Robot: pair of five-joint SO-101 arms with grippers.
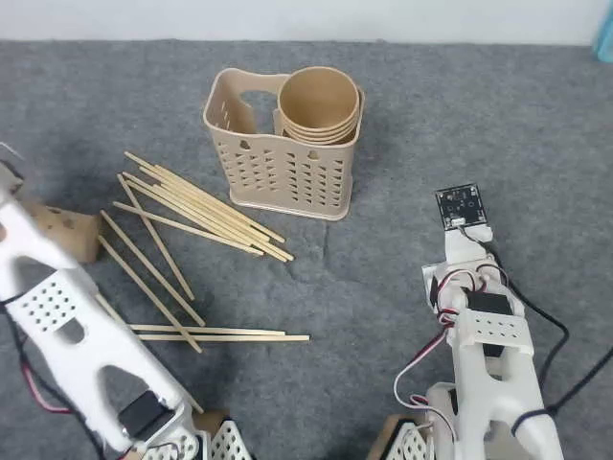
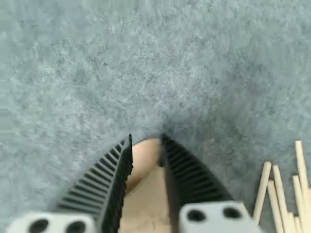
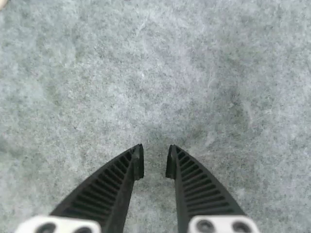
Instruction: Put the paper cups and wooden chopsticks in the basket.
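My left gripper [image 2: 146, 139] is clamped on a paper cup [image 2: 145, 191] at the table's left edge, and the basket [image 1: 287, 177] lies to its right and farther off, past the scattered chopsticks [image 1: 196, 213].

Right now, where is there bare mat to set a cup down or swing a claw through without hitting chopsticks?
Free: the grey mat between the basket and the right arm, and the stretch right of the basket. The right claw hangs over bare mat. Crowded: the chopsticks spread from beside the basket down to the left arm.
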